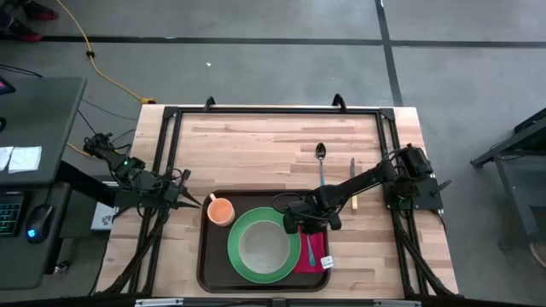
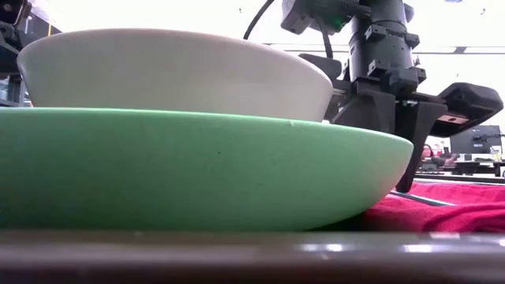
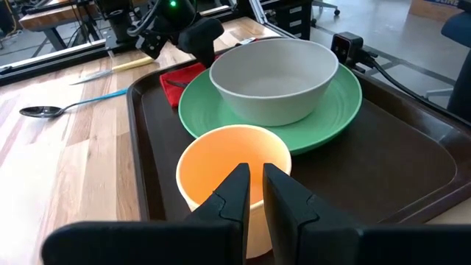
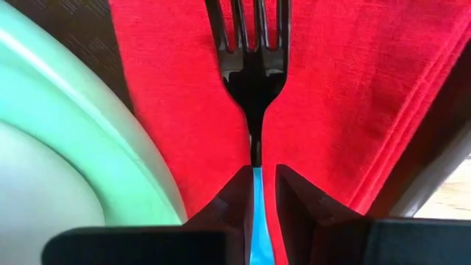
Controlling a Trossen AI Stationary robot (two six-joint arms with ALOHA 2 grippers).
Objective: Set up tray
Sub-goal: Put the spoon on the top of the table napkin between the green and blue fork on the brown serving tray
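Observation:
The dark brown tray lies at the table's near edge. On it stand a green plate carrying a white bowl, an orange cup and a red napkin to the right of the plate. My right gripper hangs over the napkin's far end, slightly open around a fork with a blue handle. My left gripper waits at the tray's far left corner, just short of the cup. Only a narrow slit shows between its fingers, with nothing in it. My right gripper has the fork's blue handle loose between its two fingers, close to where the handle meets the dark metal neck. The fingers come steeply from above. The tines reach out over the red napkin; whether they rest on it I cannot tell.
A spoon with a blue handle and a knife with a yellow handle lie on the bare wood beyond the tray's far right corner. The table's far half is bare wood. A black frame borders the table.

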